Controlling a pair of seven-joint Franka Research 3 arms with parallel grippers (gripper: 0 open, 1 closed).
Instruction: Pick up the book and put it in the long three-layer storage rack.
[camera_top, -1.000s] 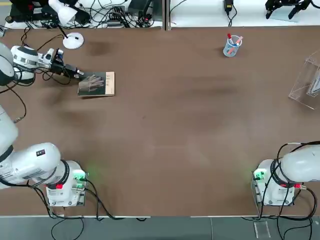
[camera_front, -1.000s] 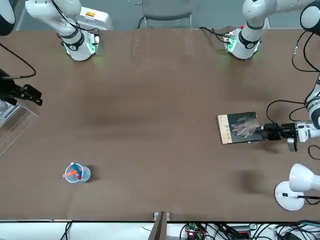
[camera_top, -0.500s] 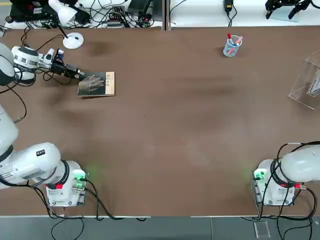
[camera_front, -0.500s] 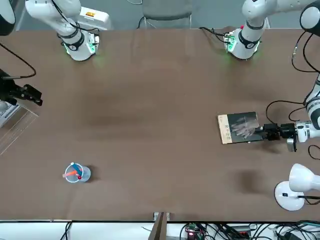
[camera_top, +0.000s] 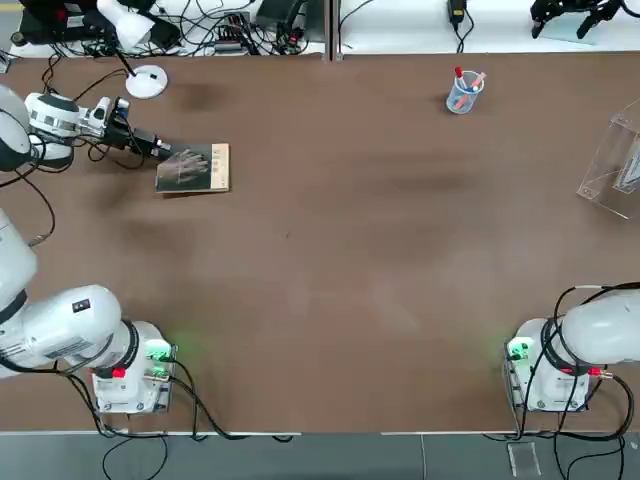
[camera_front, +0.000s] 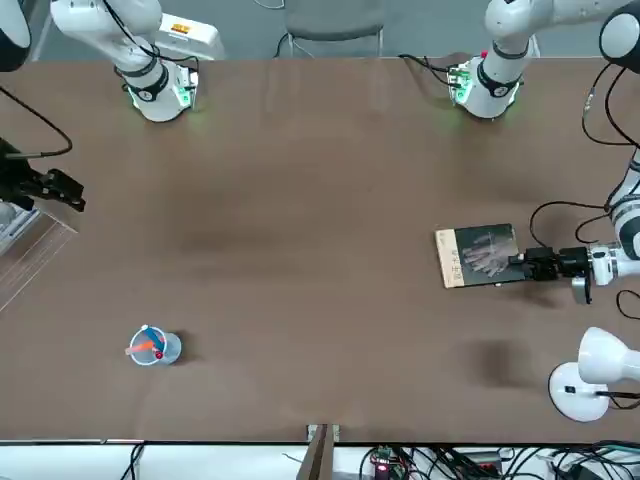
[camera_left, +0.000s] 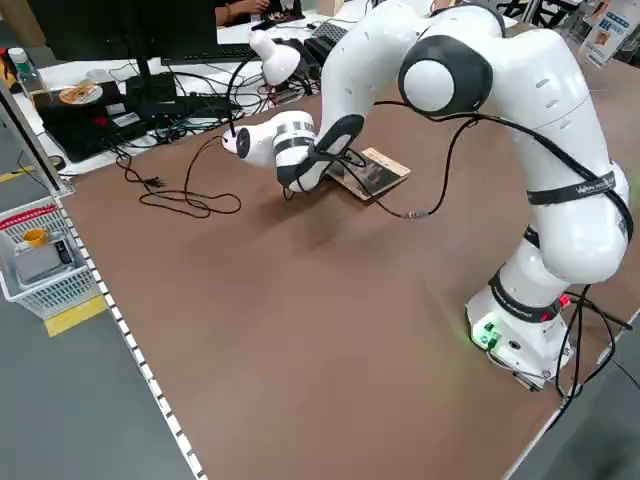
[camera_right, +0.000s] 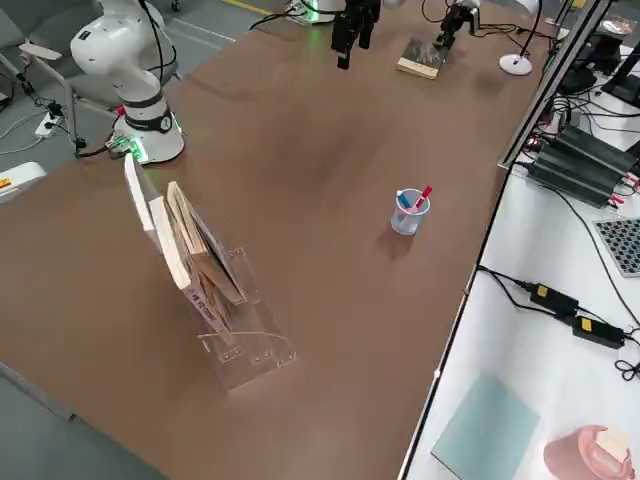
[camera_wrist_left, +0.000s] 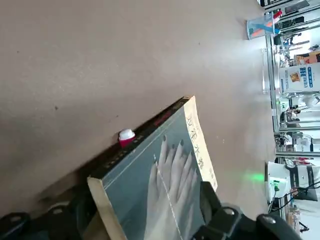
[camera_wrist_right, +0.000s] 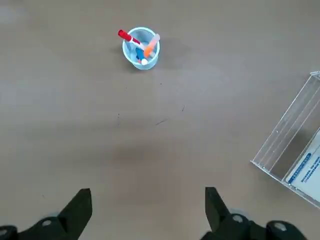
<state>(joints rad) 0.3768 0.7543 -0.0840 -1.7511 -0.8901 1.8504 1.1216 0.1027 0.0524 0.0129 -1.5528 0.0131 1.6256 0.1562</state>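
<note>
I am straddling one end of the book with my left end effector, fingers spread, not clamping. Thin, stiff and light, I judge; gripping this edge firmly should stop it sagging or slipping.

Left arm reached low along the worktop's left edge toward the far-left corner, wrist level. Left gripper sat on its side, one finger over and one under the book edge, jaws wide. Right arm was raised, right gripper pointing down, fingers spread apart, holding nothing.
</note>
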